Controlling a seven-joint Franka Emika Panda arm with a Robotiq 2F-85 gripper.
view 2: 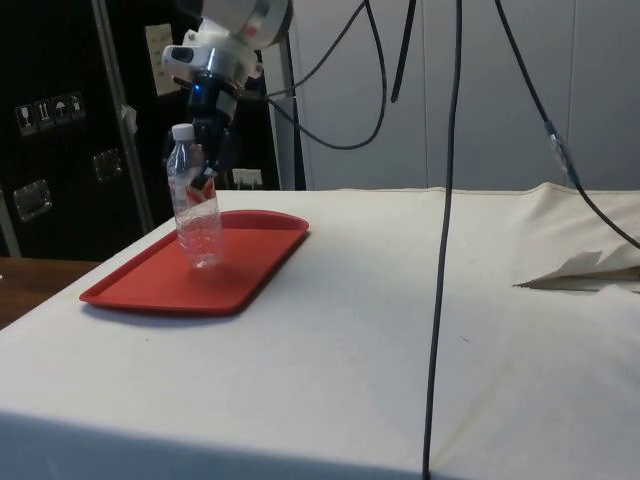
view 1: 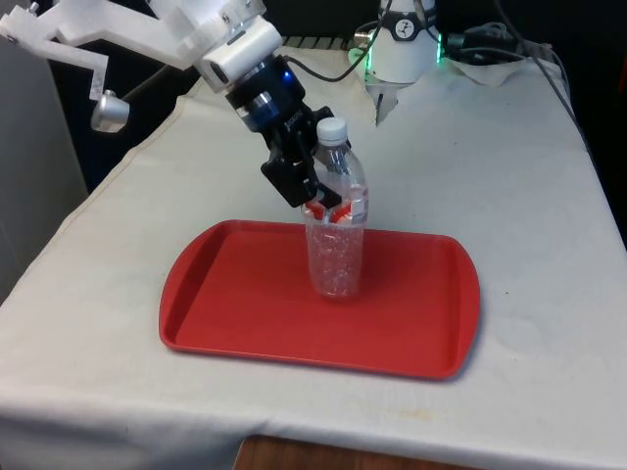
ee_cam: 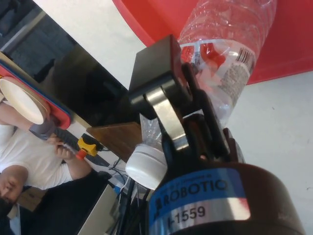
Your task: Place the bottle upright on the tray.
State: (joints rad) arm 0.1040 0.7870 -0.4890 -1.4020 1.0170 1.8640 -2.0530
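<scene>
A clear plastic bottle [view 1: 337,250] with a white cap [view 1: 332,128] and a red-and-white label stands upright on the red tray [view 1: 225,313], towards its far middle. My black gripper [view 1: 318,191] is shut on the bottle's upper part, around the label. From the side, the bottle [view 2: 196,220] rests with its base on the tray [view 2: 230,275], and the gripper [view 2: 207,165] comes down at it from above. In the wrist view one black finger [ee_cam: 164,93] presses against the bottle [ee_cam: 230,39] near its label, with the cap [ee_cam: 146,166] close to the gripper body.
The tray lies on the white cloth near the table's front edge [view 1: 294,431]. Cables [view 2: 445,200] hang in front of the side camera. A person in a white top [ee_cam: 24,161] sits beyond the table's edge in the wrist view.
</scene>
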